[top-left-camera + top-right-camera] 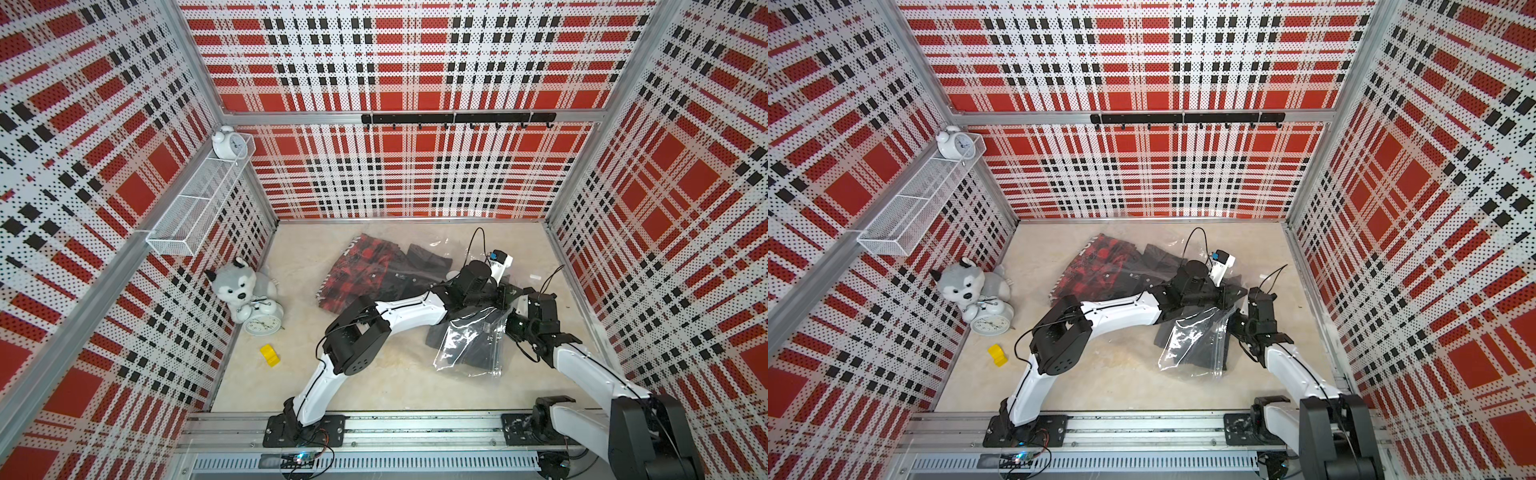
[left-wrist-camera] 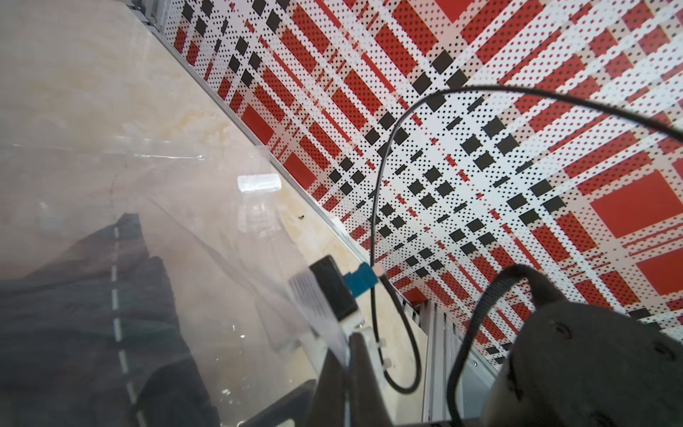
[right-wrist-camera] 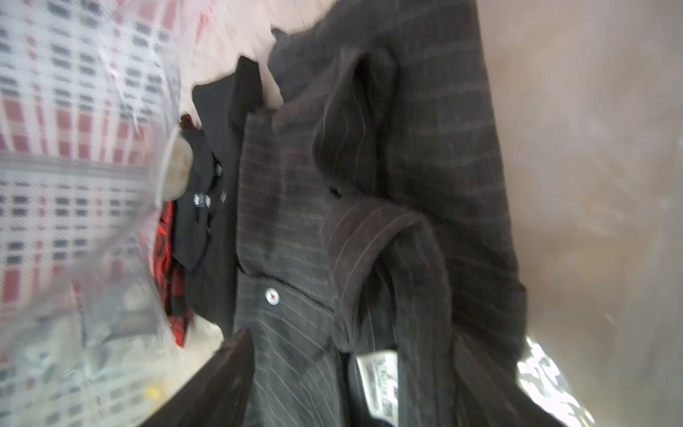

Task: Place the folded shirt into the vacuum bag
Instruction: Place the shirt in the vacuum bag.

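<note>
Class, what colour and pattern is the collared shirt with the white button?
The shirt is dark charcoal with thin pale pinstripes, clearest in the right wrist view.

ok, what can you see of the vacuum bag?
The vacuum bag is a large clear, glossy, crinkled plastic film spread over the table's middle and right. A dark pinstriped shirt lies inside. The bag's upper edge is bunched and raised where the shut left gripper seems to pinch it. A round valve cap shows.

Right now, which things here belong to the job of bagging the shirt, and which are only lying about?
For the job: vacuum bag, dark striped shirt.
Only lying about: red plaid shirt, husky plush toy, floor alarm clock, shelf alarm clock, yellow block, wire shelf, hook rail.
</note>
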`<action>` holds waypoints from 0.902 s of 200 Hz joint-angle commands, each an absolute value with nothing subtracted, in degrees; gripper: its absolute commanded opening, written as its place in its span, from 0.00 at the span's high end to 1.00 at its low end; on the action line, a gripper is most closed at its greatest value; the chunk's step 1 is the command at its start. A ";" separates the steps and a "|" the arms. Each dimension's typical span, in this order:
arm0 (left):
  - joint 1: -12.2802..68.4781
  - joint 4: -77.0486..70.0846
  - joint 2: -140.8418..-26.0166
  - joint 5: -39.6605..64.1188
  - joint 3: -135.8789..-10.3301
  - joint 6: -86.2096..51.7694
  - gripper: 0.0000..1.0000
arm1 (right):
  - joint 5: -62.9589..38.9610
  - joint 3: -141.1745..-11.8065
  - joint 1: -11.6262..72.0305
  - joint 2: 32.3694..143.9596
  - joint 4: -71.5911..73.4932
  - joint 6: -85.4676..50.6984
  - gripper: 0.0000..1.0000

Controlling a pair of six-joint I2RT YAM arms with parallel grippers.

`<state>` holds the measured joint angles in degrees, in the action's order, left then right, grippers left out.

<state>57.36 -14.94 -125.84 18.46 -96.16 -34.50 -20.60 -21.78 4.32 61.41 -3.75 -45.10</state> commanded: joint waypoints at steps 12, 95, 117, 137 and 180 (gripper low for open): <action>56.14 -14.55 -125.66 16.44 -95.56 -33.93 1.00 | -20.51 -18.96 3.71 57.65 -10.79 -41.39 0.13; 55.68 -18.00 -122.78 16.52 -88.10 -34.63 1.00 | -20.38 -21.06 2.46 51.45 -17.73 -40.97 0.09; 55.38 -18.54 -122.39 16.60 -87.39 -34.72 1.00 | -18.40 -21.72 2.39 48.37 -22.90 -40.80 0.10; 55.07 -18.77 -121.99 16.70 -87.59 -34.63 1.00 | -19.54 -19.32 2.35 45.19 -23.58 -41.85 0.23; 54.85 -18.43 -122.70 17.65 -89.96 -34.48 1.00 | -29.33 -15.43 2.54 43.88 -20.37 -43.13 0.47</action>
<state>55.42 -16.86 -124.42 17.32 -88.16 -34.54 -23.68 -17.28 2.81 44.31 -20.51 -42.70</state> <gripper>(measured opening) 0.051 0.552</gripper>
